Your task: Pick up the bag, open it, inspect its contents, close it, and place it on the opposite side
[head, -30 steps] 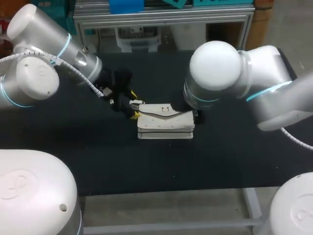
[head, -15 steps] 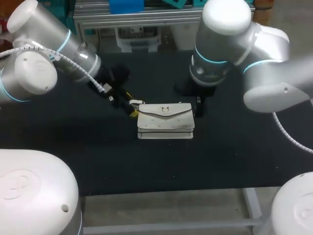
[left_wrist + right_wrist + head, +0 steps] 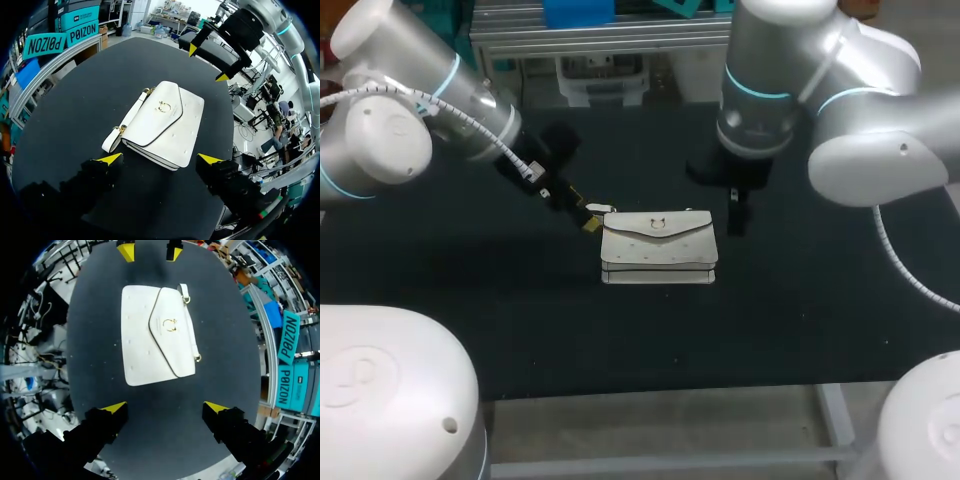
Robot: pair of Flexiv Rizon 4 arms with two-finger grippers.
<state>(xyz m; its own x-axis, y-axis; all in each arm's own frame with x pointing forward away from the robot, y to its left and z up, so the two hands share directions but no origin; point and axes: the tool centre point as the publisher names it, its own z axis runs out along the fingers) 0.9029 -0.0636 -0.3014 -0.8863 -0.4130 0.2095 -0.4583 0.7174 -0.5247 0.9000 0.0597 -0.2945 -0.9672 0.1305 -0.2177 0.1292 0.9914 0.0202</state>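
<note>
A white bag (image 3: 658, 246) lies flat mid-table, its flap shut with a gold clasp and its strap along the far side. My left gripper (image 3: 588, 217) is low at the bag's left end, open, with nothing between its fingers. In the left wrist view the bag (image 3: 162, 122) lies just ahead of that gripper (image 3: 160, 159), with my right gripper (image 3: 207, 64) beyond it. My right gripper (image 3: 737, 215) hangs open just off the bag's right end, apart from it. From the right wrist, the bag (image 3: 155, 340) is ahead of the open gripper (image 3: 165, 406), and the left gripper (image 3: 150, 251) is past it.
The black table (image 3: 520, 330) carries only the bag. Its front edge runs below the bag in the head view. Both arms' large white links hang over the table's left and right sides.
The right arm has eased slightly away to the right of the bag. The bag's flap still lies flat. The left gripper has eased slightly away to the left.
</note>
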